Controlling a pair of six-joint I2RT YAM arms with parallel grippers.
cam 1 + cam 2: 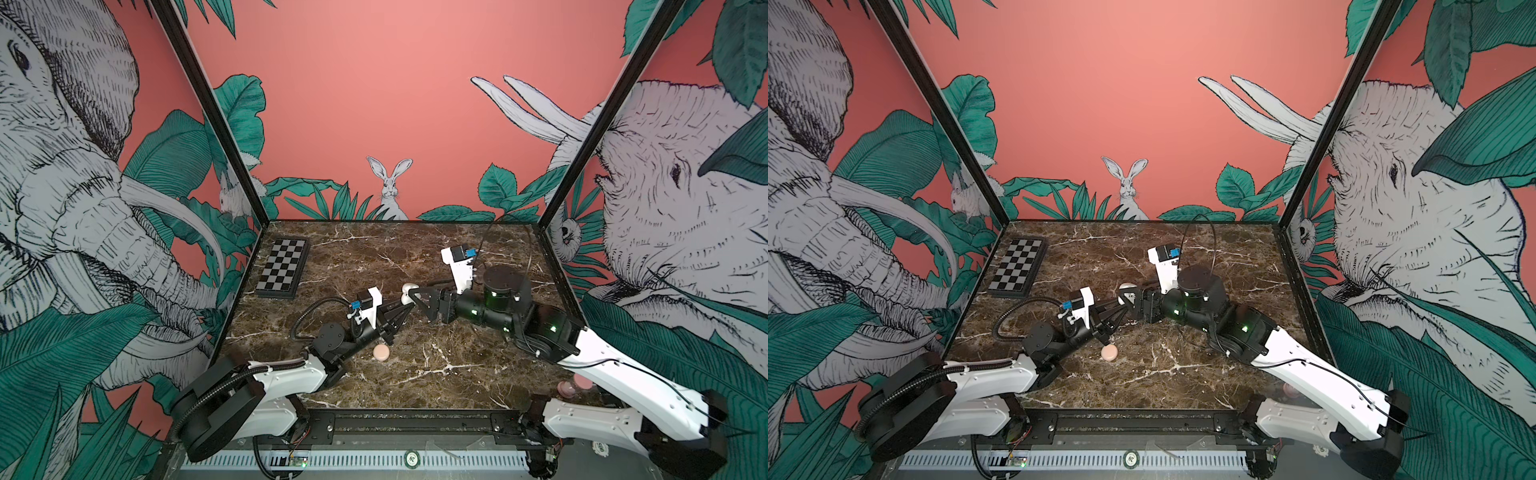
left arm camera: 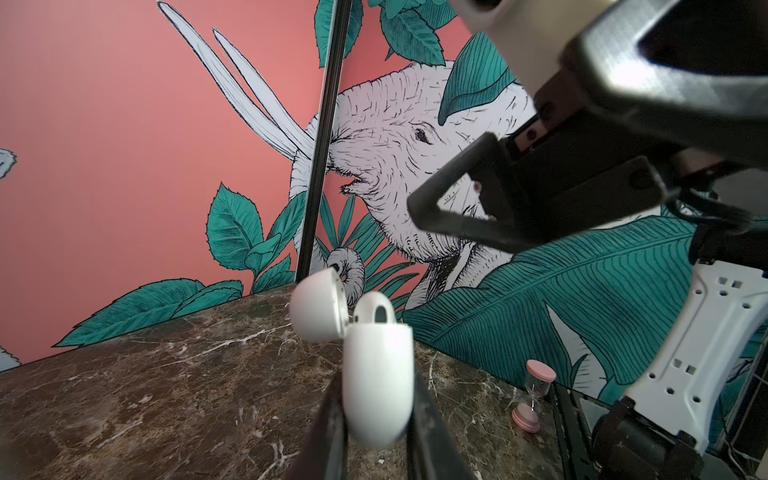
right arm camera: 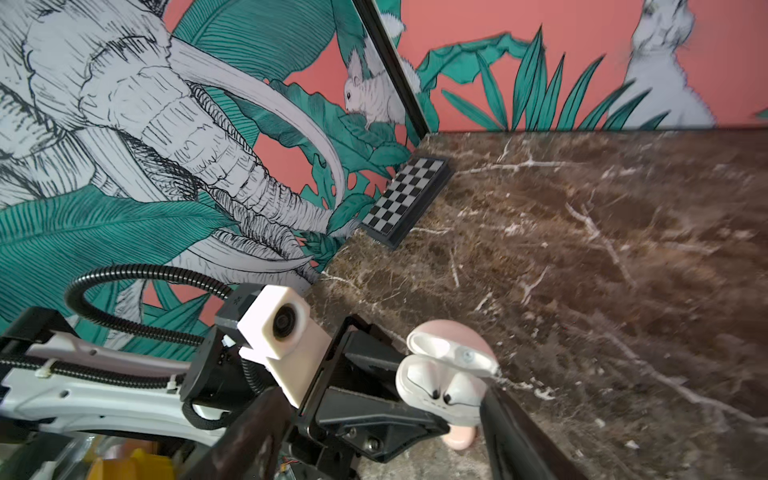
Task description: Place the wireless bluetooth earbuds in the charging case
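The two small white plastic wireless bluetooth earbuds (image 3: 457, 384) are sitting side by side inside the glossy white rounded charging case (image 2: 376, 374), one bud's head showing above the rim in the left wrist view. The case's hinged white lid (image 2: 318, 309) is standing open. The left gripper (image 1: 403, 307) is pinching the case's lower body between its narrowed black fingers (image 2: 424, 415), holding it above the middle of the brown white-veined marble table (image 1: 436, 374). The right gripper (image 1: 417, 303) is facing it just beside the case, jaws spread wide and gripping nothing.

A pale pink round puck (image 1: 381, 352) is lying on the marble near the left arm. A black-and-silver folding chessboard (image 1: 282, 268) is lying in the far left corner, and a pink-capped hourglass (image 2: 534, 395) is standing at the right front edge. A round sticker (image 1: 411, 458) on the front rail is bearing a mark too small to read.
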